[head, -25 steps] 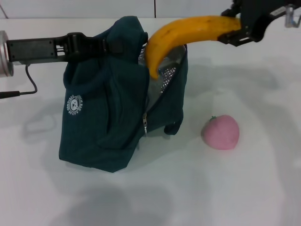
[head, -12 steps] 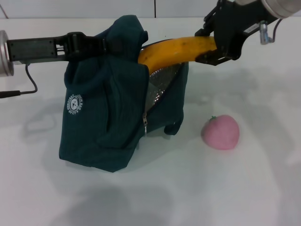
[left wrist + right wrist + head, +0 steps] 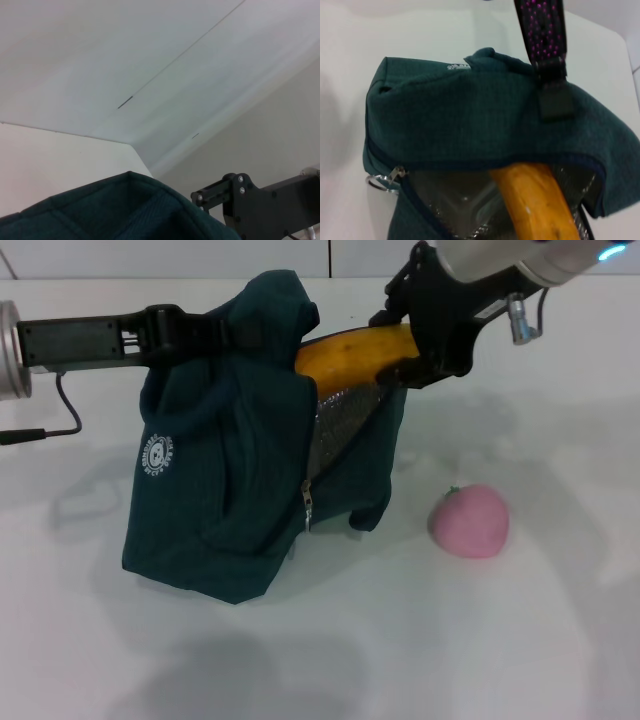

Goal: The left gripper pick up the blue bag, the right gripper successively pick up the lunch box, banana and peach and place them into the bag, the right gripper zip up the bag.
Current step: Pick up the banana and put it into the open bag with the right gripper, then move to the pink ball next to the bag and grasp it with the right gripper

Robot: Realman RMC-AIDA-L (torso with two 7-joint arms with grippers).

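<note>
At the mouth of the blue bag my right gripper sat closed on the near end of the banana, jaws clamped across the fruit just outside the bag's opening. The banana's long axis ran from my right jaws toward the bag, roughly level with a slight downward tilt, and its far end was already hidden under the bag's upper flap; from my right wrist I saw the banana passing beneath the teal edge of the bag and over the silver lining, with the zipper pull hanging at one corner of the opening. So the bag's hollow lay straight ahead of my right jaws along the banana's length, and I judged that the coming move hinged on pushing further along that line and tipping the far end down before letting go, since a release there might leave the fruit propped on the rim. My left gripper reached in on the bag's other side, shut on the fabric at its top and holding it upright with the mouth open. The peach lay on the table beside the bag, well apart from it, below my right gripper and nearer to that arm. I could not see the lunch box; whether it lay inside the bag I cannot tell.
</note>
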